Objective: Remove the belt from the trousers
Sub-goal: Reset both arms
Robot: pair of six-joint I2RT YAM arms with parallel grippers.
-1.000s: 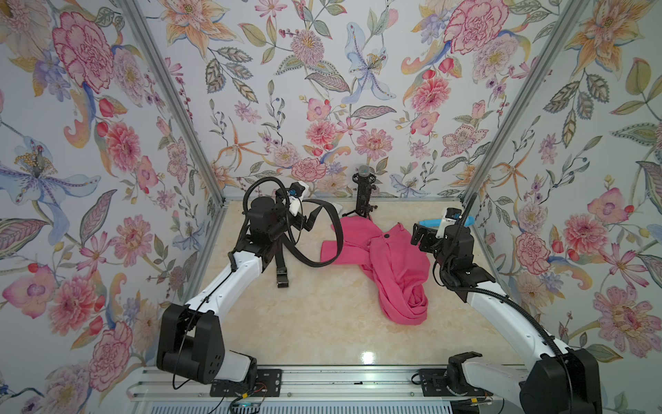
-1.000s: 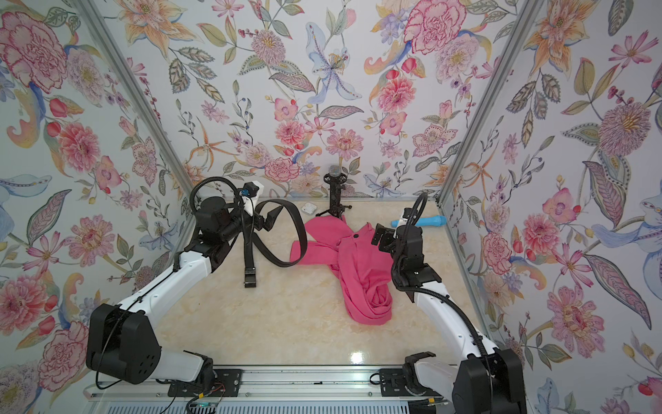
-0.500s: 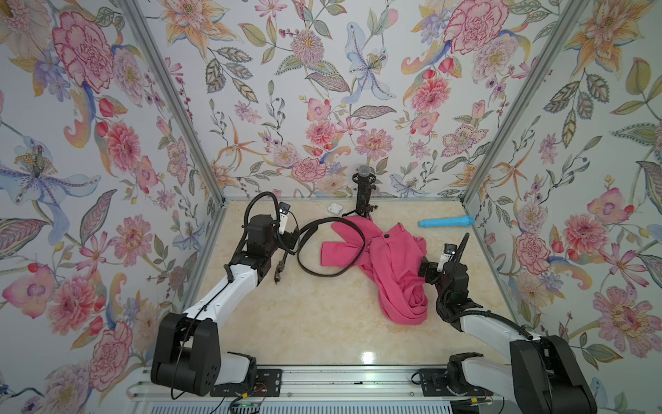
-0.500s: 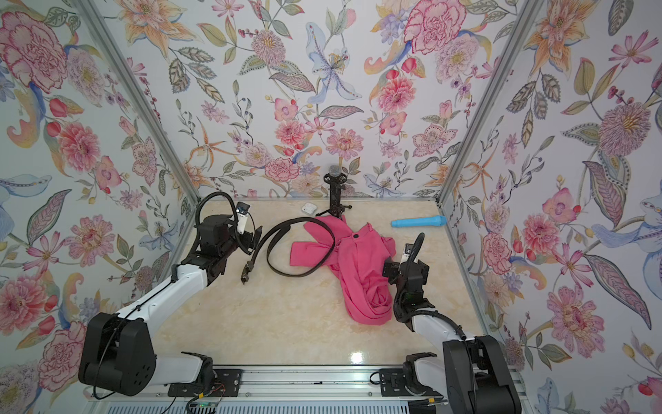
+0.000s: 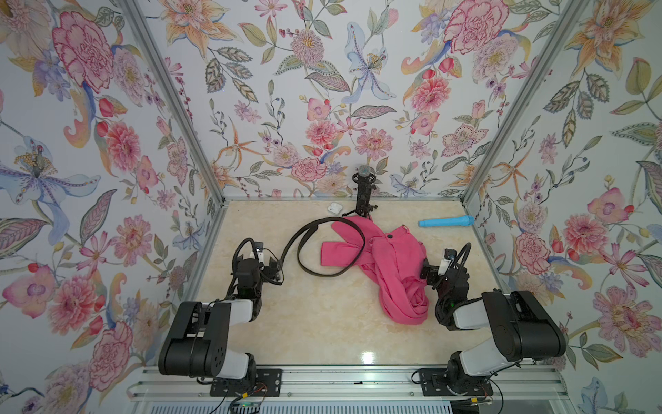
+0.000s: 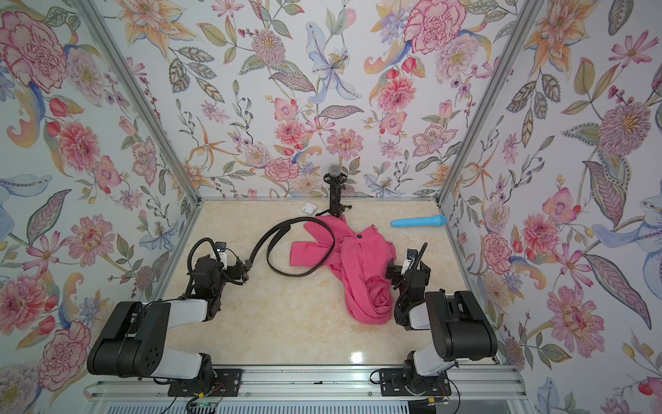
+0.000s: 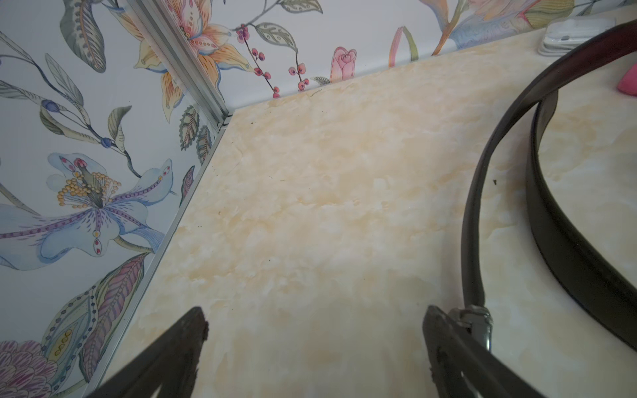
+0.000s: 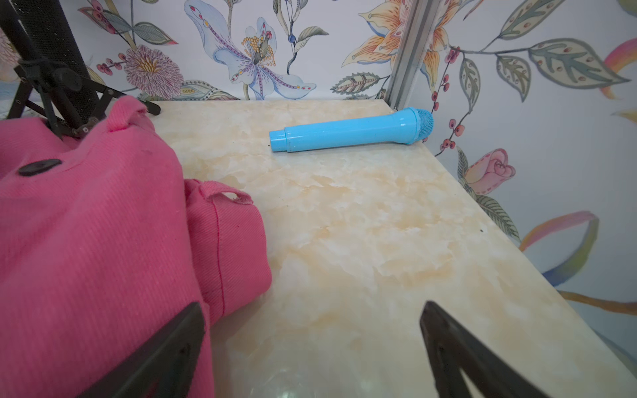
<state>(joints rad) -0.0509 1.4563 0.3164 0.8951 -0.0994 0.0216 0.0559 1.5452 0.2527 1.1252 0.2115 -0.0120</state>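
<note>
Belt (image 7: 470,213) lay looped, partly over trousers (image 5: 394,265), its buckle end off trousers, just beside left gripper (image 7: 313,320). Right gripper (image 8: 312,317) sat at trousers' opposite side. Jaws of 2 grippers stood wide apart, empty.

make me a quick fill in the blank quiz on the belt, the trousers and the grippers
1. The belt loops partly over the ____ trousers.
2. The left gripper and the right gripper are both ____.
3. The microphone lying flat is ____.
4. The belt's buckle lies beside the ____ gripper.

Missing words: pink; open; blue; left
</note>
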